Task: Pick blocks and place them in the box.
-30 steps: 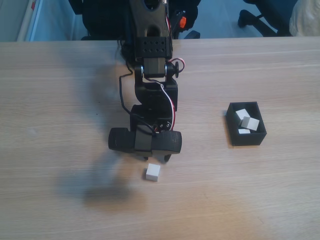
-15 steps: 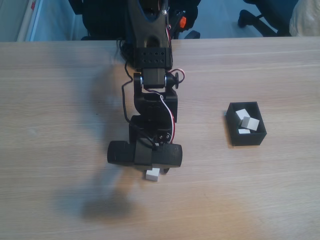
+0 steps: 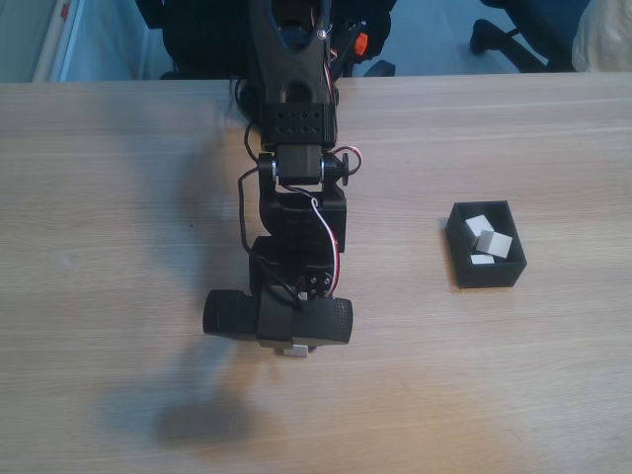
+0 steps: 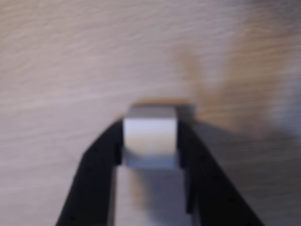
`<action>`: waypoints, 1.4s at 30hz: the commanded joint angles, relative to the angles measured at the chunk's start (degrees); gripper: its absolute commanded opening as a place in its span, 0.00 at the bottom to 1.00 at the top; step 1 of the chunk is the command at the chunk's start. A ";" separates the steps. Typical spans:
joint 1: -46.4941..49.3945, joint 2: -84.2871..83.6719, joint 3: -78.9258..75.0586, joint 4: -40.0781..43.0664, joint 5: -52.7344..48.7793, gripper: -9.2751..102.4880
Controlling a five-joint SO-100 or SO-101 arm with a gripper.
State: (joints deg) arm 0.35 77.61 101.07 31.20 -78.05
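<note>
A white block (image 4: 150, 141) rests on the wooden table, and my gripper (image 4: 151, 126) has a black finger pressed against each of its sides, shut on it. From the fixed view the wrist camera housing hides most of this block (image 3: 294, 350), and only its front edge shows below my gripper (image 3: 294, 344). To the right stands the black box (image 3: 489, 275), holding three white blocks (image 3: 491, 242).
The wooden table (image 3: 118, 247) stretches wide to the left and along the front. My arm's base sits at the far edge, with cables hanging from it. Behind the table stands an office chair base (image 3: 513, 30).
My arm has reached forward and down over the block. The block lay clear in front of the gripper before; now the gripper covers it and holds its sides.
</note>
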 commanded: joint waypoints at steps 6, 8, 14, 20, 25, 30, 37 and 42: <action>-1.41 7.21 1.76 2.64 -0.26 0.08; -2.37 11.25 4.75 3.16 -1.58 0.08; -8.26 25.58 15.73 5.36 -3.69 0.08; -17.75 38.58 23.82 8.26 -2.46 0.08; -27.77 44.21 25.22 10.55 1.49 0.08; -36.39 44.03 22.68 12.04 2.46 0.08; -41.48 38.50 16.26 16.00 5.27 0.08; -41.48 32.43 9.93 17.40 7.21 0.08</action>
State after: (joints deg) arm -41.13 111.62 116.72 47.99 -71.89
